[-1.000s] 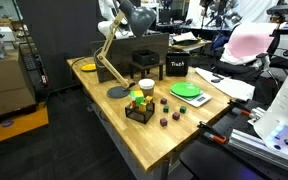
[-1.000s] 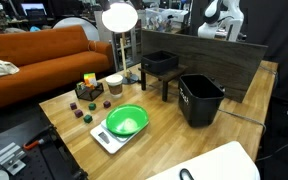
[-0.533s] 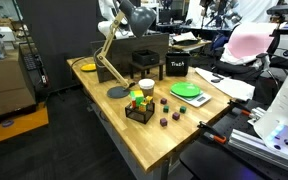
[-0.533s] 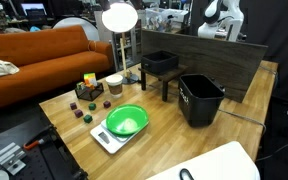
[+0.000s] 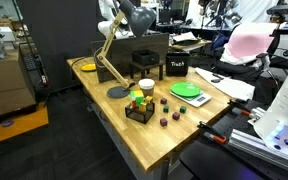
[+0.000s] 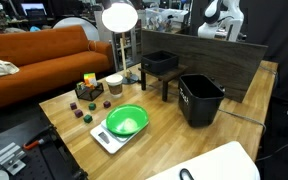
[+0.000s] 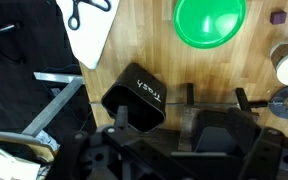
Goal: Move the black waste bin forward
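The black waste bin point(image 7: 136, 98) is small, open-topped and tapered, with white "Trash" lettering on its front. It stands on the wooden table, seen in both exterior views point(image 5: 176, 68) point(image 6: 202, 98), beside the black legged stand point(image 6: 161, 65). In the wrist view my gripper point(image 7: 159, 132) hangs high above the table, over the bin and the stand point(image 7: 224, 125), touching neither. One dark finger point(image 7: 121, 118) shows over the bin's near edge. The other merges with the dark stand. The jaws look apart and hold nothing.
A green bowl on a white scale point(image 6: 126, 121) point(image 7: 210, 20), a paper cup point(image 6: 114, 85), a small black basket of colourful objects point(image 5: 139, 108) and loose small blocks lie on the table. A desk lamp point(image 5: 112, 62) stands at the back. A dark panel point(image 6: 234, 60) borders the table behind the bin.
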Controlling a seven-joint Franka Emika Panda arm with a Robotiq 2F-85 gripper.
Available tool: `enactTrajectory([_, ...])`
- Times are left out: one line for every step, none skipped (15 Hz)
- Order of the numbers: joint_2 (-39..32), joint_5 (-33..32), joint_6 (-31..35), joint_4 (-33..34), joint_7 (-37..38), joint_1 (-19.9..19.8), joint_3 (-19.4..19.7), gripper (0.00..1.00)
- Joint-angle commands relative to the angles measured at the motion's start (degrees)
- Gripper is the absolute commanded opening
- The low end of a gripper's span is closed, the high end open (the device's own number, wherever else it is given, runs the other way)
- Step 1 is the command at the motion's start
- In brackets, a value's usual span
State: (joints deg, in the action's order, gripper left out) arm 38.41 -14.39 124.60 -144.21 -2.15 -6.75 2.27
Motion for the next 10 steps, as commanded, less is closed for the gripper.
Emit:
enactTrajectory([-3.06,0.18,4.15,1.61,0.52,0.77,-0.07,1.00])
enactTrajectory([-4.29,0.10,5.75,2.10,1.11,0.80,-0.36,1.00])
enactTrajectory([-5.43,0.07,6.77,2.53,1.51,0.83,-0.70,1.00])
enactTrajectory([-6.74,0.03,7.49,2.95,1.80,0.85,-1.00,1.00])
enactTrajectory([-7.74,-0.09,7.72,3.23,2.07,0.78,-1.27,1.00])
enactTrajectory([-5.30,0.11,6.88,1.55,1.34,0.93,-0.93,1.00])
enactTrajectory([-6.46,0.09,7.29,1.93,1.48,0.97,-1.07,1.00])
enactTrajectory([-7.17,0.08,7.45,2.28,1.53,0.98,-1.11,1.00])
enactTrajectory([-7.44,0.07,7.45,2.54,1.54,0.99,-1.11,1.00])
enactTrajectory([-7.41,0.08,7.45,2.65,1.54,0.98,-1.11,1.00])
